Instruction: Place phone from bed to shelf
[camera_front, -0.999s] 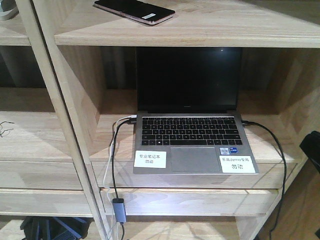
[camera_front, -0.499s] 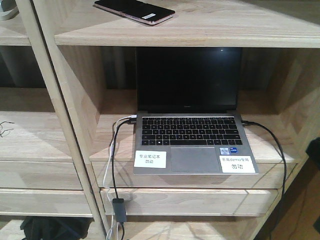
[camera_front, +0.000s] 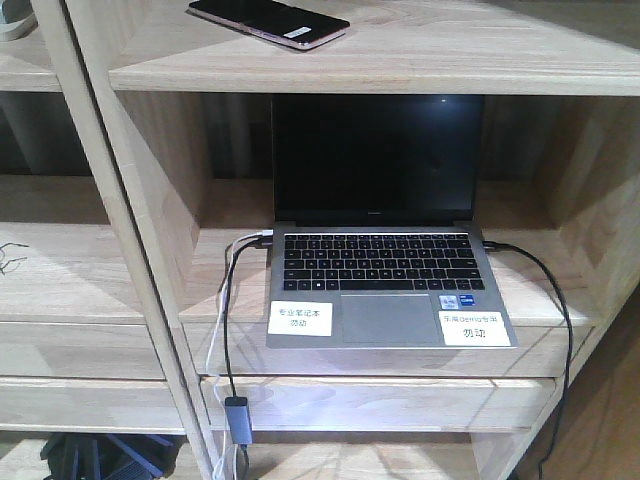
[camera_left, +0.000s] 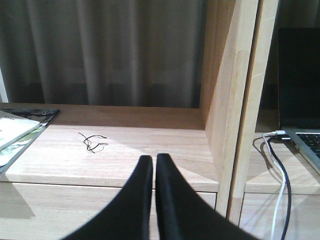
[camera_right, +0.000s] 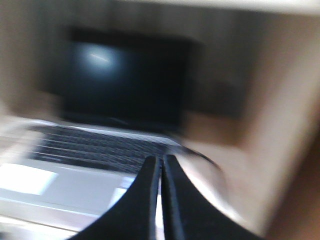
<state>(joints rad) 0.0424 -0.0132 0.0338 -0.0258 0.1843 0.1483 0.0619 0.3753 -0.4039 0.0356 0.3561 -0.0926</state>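
The black phone (camera_front: 268, 22) with a rose-gold edge and a white sticker lies flat on the upper board of the light wooden shelf (camera_front: 420, 55), at the top of the front view. No gripper touches it. The bed is out of view. My left gripper (camera_left: 154, 162) is shut with nothing in it, in front of a lower left cubby. My right gripper (camera_right: 162, 162) is shut and empty too; its view is blurred and faces the laptop. Neither gripper shows in the front view.
An open grey laptop (camera_front: 385, 265) with a black screen stands in the cubby below the phone, with cables (camera_front: 228, 330) hanging off both sides. A thin black wire loop (camera_left: 92, 142) and papers (camera_left: 15, 135) lie on the left board. A shelf upright (camera_left: 240, 110) divides the cubbies.
A dark shape at the right edge of the front view has dropped out of sight. The phone and laptop have not moved.
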